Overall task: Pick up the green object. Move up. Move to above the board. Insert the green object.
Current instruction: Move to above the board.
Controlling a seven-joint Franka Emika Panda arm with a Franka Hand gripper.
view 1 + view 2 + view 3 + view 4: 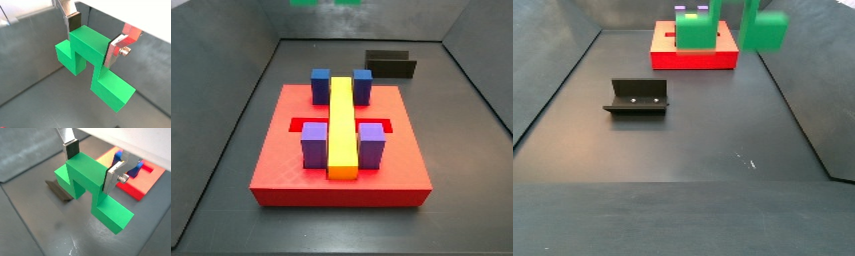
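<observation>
My gripper (93, 39) is shut on the raised centre cube of the green object (87, 50). Both wrist views show this, with a silver finger on each side, and the gripper (92, 162) holds the green object (90, 183) up off the grey floor. The two lower cubes hang below the jaws. The red board (143, 187) lies beyond the gripper, to one side. In a side view the board (278, 150) bears blue and purple blocks and a long yellow bar. In a side view the green object (764, 28) hangs in front of the board (694, 60); the gripper is out of frame there.
The dark fixture (637, 97) stands on the floor apart from the board, and shows in a wrist view (60, 190) below the held piece. A black block (392, 63) sits behind the board. Grey walls enclose the floor.
</observation>
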